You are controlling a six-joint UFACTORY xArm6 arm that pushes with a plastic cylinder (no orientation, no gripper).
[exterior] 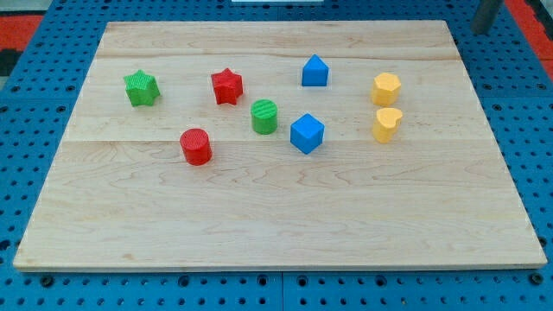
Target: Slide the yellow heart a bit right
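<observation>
The yellow heart (387,123) stands on the wooden board (276,225) at the view's right, just below a yellow hexagon (386,89). My rod shows at the view's top right corner, and my tip (484,31) is beyond the board's top right corner, far up and right of the yellow heart. It touches no block.
A blue house-shaped block (314,71) and a blue cube (306,133) lie left of the yellow pair. Further left are a green cylinder (264,117), a red star (226,86), a red cylinder (196,146) and a green star (141,88). Blue pegboard (536,130) surrounds the board.
</observation>
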